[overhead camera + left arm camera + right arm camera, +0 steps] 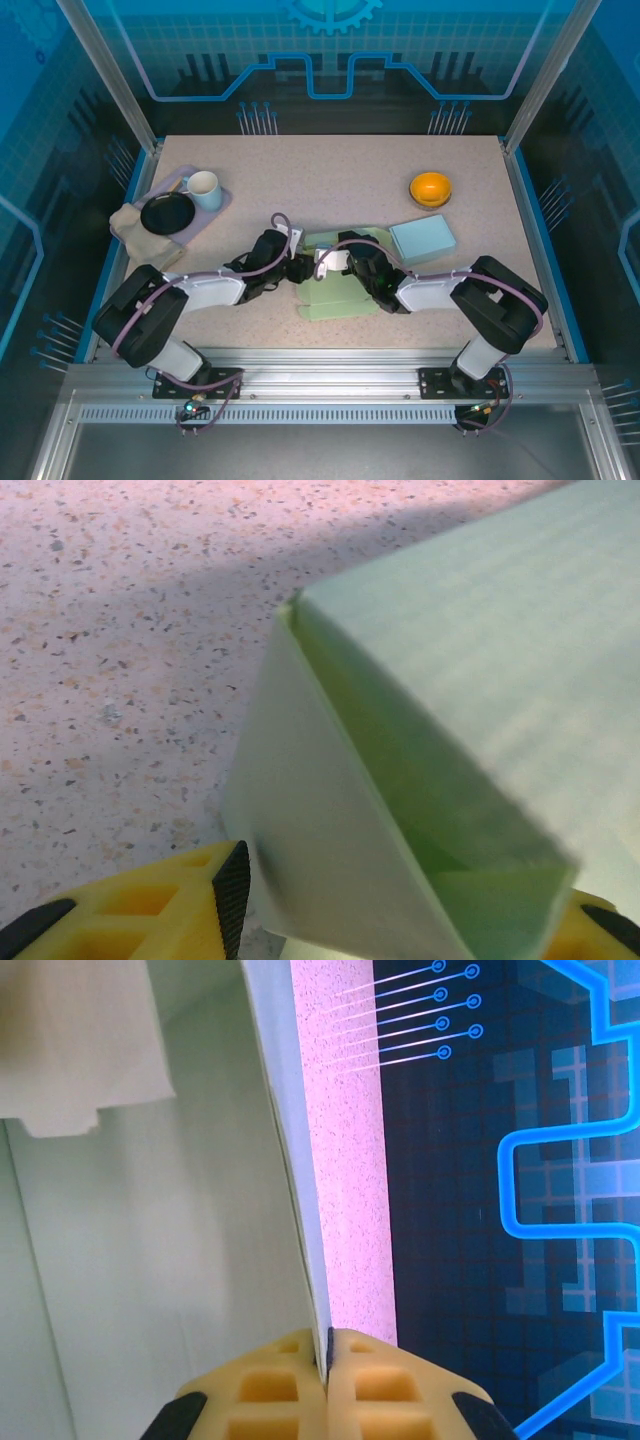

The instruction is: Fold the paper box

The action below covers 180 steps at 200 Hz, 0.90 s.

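Note:
The pale green paper box (340, 295) lies partly folded at the table's near middle, with both arms reaching in over it. In the left wrist view a raised, folded corner of the box (330, 810) stands between my yellow fingers (190, 905), which are still apart. My left gripper (410, 905) is part open around that corner, at the box's left end (298, 268). My right gripper (326, 1345) is shut on the thin edge of an upright box wall (300, 1180), near the box's far middle (345, 260).
A light blue closed box (422, 240) lies right of the grippers, with an orange bowl (431, 187) beyond it. At the far left a lavender tray (222, 205) carries a mug (203, 190) and a black plate (167, 213), next to a beige cloth (130, 228).

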Tool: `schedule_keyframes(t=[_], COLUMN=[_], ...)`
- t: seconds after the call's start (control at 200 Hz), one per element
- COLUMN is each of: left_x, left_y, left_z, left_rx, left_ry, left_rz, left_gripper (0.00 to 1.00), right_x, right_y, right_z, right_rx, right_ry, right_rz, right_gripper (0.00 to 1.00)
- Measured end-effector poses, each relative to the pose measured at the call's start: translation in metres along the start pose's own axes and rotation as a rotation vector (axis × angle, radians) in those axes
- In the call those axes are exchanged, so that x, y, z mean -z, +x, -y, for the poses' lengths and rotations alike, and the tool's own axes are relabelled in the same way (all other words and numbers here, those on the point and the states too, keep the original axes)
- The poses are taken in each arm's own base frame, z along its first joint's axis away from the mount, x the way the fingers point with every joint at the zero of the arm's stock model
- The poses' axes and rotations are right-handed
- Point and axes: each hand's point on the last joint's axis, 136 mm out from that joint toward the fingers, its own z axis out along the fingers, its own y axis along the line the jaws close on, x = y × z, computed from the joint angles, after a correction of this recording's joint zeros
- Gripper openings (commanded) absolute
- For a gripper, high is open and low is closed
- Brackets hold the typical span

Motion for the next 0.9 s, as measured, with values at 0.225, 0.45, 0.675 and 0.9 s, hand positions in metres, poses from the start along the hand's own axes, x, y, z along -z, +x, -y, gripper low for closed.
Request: schedule_keyframes(t=[0.225, 0.45, 0.675, 0.9], left_x=[-0.005, -0.009, -0.01, -0.011], left_y=[-0.009, -0.015, -0.019, -0.026], left_z=[-0.003, -0.017, -0.02, -0.011], left_rx=[-0.007, -0.011, -0.058, -0.131], left_ry=[-0.081, -0.171, -0.198, -0.174], left_rz=[0.037, 0.062, 0.082, 0.112], left_gripper=[0.46, 0.4, 0.45, 0.44], right_x=[0.0, 0.001, -0.003, -0.01], right_y=[0.001, 0.001, -0.001, 0.003], right_z=[0.001, 0.001, 0.002, 0.008], right_rx=[-0.016, -0.041, -0.089, -0.138], right_ry=[0.006, 0.002, -0.044, -0.11], right_rz=[-0.008, -0.009, -0.006, -0.003], right_gripper=[0.0, 0.0, 0.0, 0.0])
